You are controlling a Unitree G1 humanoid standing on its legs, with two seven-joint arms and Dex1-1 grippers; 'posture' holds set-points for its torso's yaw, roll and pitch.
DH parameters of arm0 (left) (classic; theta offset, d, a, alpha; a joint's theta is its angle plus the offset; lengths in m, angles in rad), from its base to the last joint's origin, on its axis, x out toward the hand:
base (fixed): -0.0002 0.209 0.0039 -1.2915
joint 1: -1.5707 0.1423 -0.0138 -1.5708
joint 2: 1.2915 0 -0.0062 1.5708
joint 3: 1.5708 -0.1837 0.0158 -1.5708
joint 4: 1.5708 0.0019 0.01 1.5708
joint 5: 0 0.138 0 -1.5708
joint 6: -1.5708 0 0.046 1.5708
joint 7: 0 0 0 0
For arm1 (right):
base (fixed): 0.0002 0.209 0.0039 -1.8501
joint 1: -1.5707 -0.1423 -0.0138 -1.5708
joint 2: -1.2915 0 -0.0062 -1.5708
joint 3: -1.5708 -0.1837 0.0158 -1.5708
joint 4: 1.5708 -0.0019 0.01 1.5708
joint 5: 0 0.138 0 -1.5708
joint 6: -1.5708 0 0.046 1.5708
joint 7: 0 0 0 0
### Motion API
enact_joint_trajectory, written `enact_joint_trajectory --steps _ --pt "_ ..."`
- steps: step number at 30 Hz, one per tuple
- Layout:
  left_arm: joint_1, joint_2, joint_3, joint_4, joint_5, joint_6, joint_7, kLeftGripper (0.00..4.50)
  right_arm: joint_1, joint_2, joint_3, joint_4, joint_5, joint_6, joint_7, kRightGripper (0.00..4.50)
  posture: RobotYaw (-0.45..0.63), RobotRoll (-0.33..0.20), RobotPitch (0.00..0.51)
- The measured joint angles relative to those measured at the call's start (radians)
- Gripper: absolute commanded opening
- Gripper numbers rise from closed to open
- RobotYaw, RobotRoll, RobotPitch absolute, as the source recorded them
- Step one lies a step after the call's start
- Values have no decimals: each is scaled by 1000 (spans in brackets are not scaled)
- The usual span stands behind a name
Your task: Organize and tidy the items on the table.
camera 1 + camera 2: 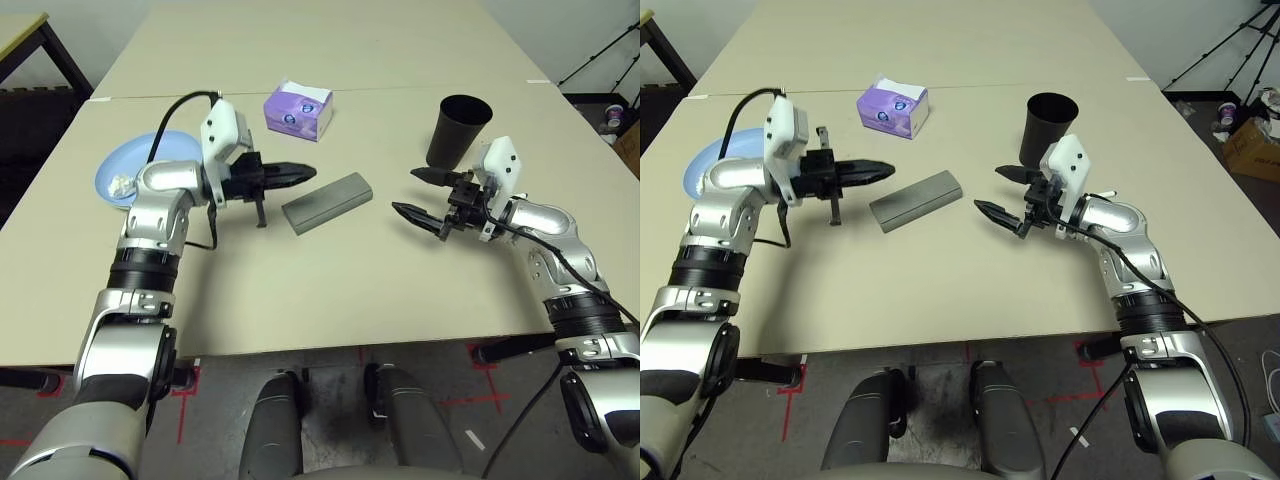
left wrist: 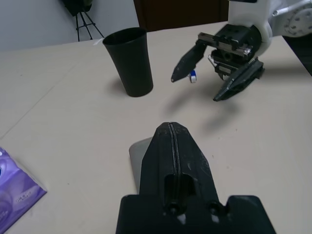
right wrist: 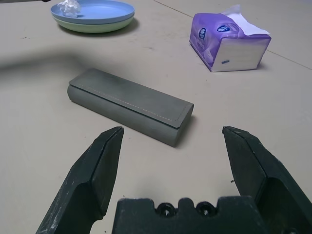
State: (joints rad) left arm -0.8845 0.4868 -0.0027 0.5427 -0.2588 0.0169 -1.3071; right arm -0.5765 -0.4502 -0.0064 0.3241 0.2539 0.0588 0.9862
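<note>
A grey glasses case [image 1: 327, 201] lies at an angle in the middle of the table [image 1: 330, 290]. My left gripper [image 1: 300, 172] is shut with nothing in it and hovers just above and left of the case's near end [image 2: 136, 148]. My right gripper [image 1: 407, 192] stands open to the right of the case and points at it [image 3: 129, 105], a short way off. The black cup [image 1: 458, 130] stands upright behind the right gripper. At the far left a light blue plate [image 1: 140, 165] rests on a green one, with a crumpled white tissue [image 1: 122, 184] on it.
A purple tissue box [image 1: 298, 108] sits behind the case near the seam to a second table [image 1: 300, 40]. A small white and blue object [image 2: 193, 76], perhaps a pen end, shows behind the right gripper's fingers. A tripod [image 1: 600, 50] stands beyond the right edge.
</note>
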Motion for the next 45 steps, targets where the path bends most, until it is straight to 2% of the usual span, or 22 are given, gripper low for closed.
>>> enact_joint_trajectory --steps 7,12,13,16,25,30,40,43,45 --pt "-2 -27 -21 109 10 -69 -18 16 6 6 -11 -20 27 15 -17 4500 -77 0 136" --pt "-2 -35 -28 141 22 -98 -24 16 58 12 -74 -75 75 49 -92 4500 -80 0 137" --pt "-2 -36 -28 141 22 -98 -23 181 71 13 -85 -86 81 55 -103 4500 -82 0 137" --pt "-1 -39 -26 141 22 -98 -8 910 102 2 -97 -123 94 79 -125 4500 -81 0 137" --pt "28 -36 -26 92 19 -76 -9 4400 113 -52 -97 -143 110 105 -110 4500 -69 0 147" --pt "30 -32 -26 92 21 -94 -23 4485 105 -70 -102 -121 111 119 -113 4500 -71 0 152" --pt "41 -32 -26 94 22 -101 -2 4485 74 -100 -203 -85 121 199 -254 4500 -91 0 153" --pt "44 -39 -26 93 22 -102 10 4485 27 -156 -200 -56 117 251 -243 4500 -84 0 156" --pt "51 -43 -26 91 22 -103 17 4485 -7 -234 -147 -17 66 229 -180 4500 -78 0 159"
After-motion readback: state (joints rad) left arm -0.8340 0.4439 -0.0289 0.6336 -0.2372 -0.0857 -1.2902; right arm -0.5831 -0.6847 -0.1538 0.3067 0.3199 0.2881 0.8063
